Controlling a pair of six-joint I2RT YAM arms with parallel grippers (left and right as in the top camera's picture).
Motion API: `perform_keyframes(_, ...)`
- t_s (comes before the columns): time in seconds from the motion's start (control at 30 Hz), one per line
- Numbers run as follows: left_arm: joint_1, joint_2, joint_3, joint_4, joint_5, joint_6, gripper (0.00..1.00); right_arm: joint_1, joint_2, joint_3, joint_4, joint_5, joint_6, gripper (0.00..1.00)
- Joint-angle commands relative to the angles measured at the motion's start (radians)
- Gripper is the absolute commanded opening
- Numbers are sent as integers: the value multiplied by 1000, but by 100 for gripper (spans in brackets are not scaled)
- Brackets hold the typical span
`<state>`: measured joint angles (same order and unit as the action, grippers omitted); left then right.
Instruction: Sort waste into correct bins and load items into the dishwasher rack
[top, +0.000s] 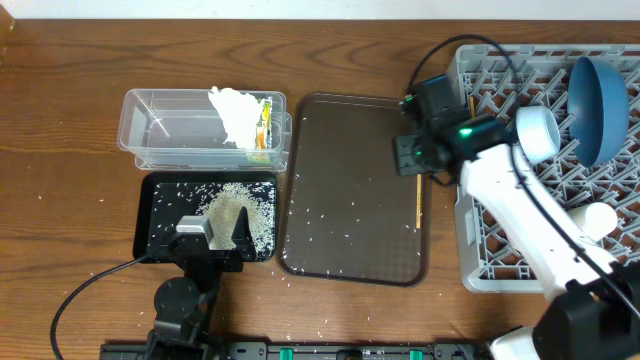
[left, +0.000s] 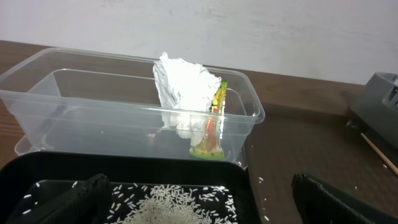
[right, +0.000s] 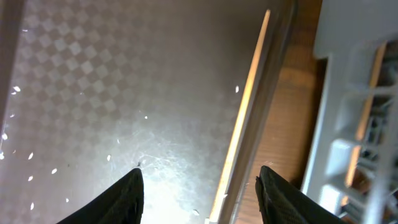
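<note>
Overhead, the right gripper (top: 415, 165) hangs over the right edge of the dark brown tray (top: 350, 130), just left of the dishwasher rack (top: 480, 262). From the right wrist, its 2 fingers (right: 124, 196) stand spread wide apart. 1 wooden chopstick (right: 247, 109) lies between them along the tray's right rim, nearer the finger at the frame's right. Whether either finger touches it cannot be told. Loose rice grains (top: 330, 215) are scattered across the brown tray. A blue plate (top: 600, 95) stands on edge in the rack's upper right corner.

At the lower left of the overhead view, the left gripper (top: 215, 235) sits above the near edge of the black tray (top: 150, 215). Its jaws are wide open and grip nothing. A heap of rice (top: 240, 208) lies in that tray, just ahead of the fingertips. Directly above it in the frame is the clear tub (top: 150, 130). It holds the crumpled white tissue (top: 232, 112) and the snack wrapper (top: 265, 125), touching each other at the tub's right end.
</note>
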<state>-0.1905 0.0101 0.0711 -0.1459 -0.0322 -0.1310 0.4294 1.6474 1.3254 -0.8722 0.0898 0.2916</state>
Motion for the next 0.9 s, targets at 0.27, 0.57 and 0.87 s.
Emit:
perform_keyframes(0.27, 4, -6, -29, -6, -2, -5, 95, -17, 294, -6, 95, 192, 187, 53)
perform_keyframes(0.57, 4, -6, -29, -6, -2, -5, 95, -42, 402, -6, 72, 107, 182, 15)
perform_keyframes(0.87, 4, -6, -29, -6, -2, -5, 95, -48, 277, -3, 80, 6, 27, 1)
